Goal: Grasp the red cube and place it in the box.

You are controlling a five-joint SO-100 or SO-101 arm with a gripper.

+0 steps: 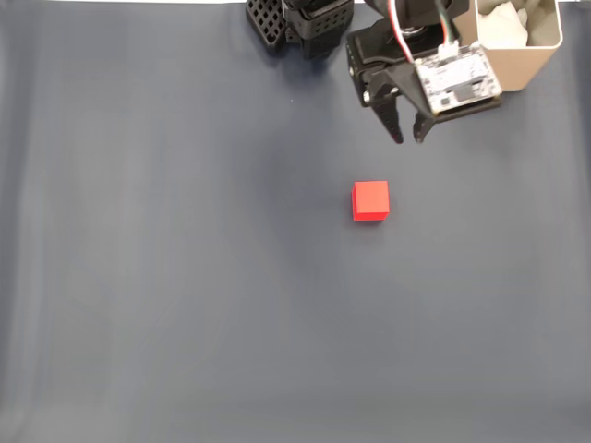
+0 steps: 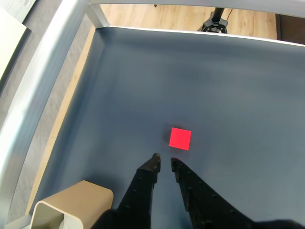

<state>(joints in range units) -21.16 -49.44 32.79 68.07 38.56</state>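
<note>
The red cube (image 1: pixel 370 200) lies alone on the dark grey mat, a little right of centre in the fixed view. My gripper (image 1: pixel 410 138) hovers up and to the right of it, fingers pointing down toward the mat, with a clear gap to the cube. In the wrist view the cube (image 2: pixel 180 138) sits just beyond the gripper (image 2: pixel 165 159), slightly to the right. The jaws are all but together, a thin slit between them and nothing held. The beige box (image 1: pixel 528 57) stands at the top right corner, behind the arm, and its rim (image 2: pixel 71 200) shows at the wrist view's bottom left.
The arm's black base (image 1: pixel 300 23) sits at the top edge of the mat. A metal frame rail (image 2: pixel 43 81) runs along the mat's edge in the wrist view, with wooden floor beyond. Something white lies inside the box.
</note>
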